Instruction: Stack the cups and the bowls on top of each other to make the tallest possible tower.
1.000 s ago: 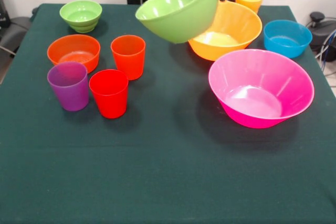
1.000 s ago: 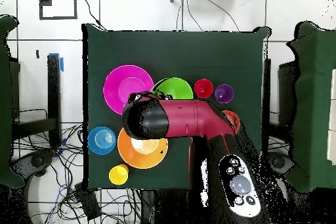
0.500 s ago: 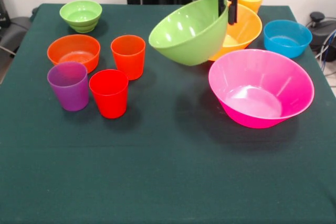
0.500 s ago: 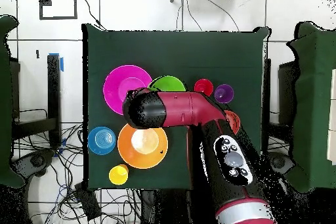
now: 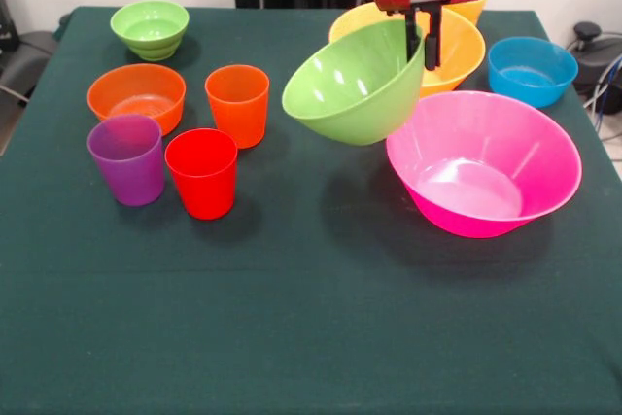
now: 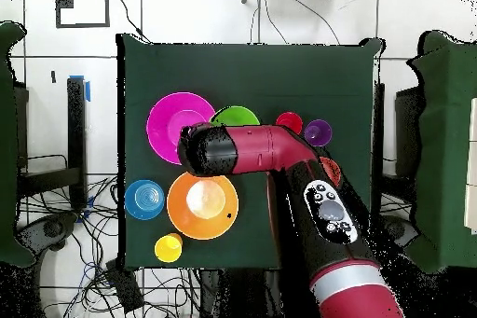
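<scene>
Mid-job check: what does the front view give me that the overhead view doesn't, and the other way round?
Front only: the gripper shut on the rim of the medium light green bowl, which hangs tilted above the table beside the pink bowl; also the small green bowl, the orange cup and part of the small orange bowl, which the arm covers from above. Overhead only: the arm reaching across the table, and cables on the floor. Both: pink, yellow-orange and blue bowls, red and purple cups.

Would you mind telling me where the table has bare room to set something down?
The green tablecloth lies bare across the whole near side, in front of the red plastic cup and large pink plastic bowl. The far half is crowded, especially around the gripper holding the tilted light green bowl.
</scene>
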`<state>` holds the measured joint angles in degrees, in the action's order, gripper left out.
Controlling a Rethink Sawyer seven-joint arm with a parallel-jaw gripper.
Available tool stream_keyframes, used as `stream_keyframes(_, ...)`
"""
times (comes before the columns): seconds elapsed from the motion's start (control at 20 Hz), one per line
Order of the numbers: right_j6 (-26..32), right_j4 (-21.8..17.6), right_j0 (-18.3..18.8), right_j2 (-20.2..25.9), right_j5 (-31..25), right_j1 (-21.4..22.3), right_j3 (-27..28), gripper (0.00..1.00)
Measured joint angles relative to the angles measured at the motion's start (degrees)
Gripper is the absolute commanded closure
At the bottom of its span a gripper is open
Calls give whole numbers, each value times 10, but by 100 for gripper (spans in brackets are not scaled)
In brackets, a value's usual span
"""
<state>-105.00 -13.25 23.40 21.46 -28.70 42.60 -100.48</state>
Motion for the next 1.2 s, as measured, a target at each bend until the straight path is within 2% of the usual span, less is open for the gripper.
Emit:
stream_keyframes(0.4,0,-10,13,13,0,-9,5,100)
stream_keyframes(1.2,0,-44,38,49,0,-57,54,100)
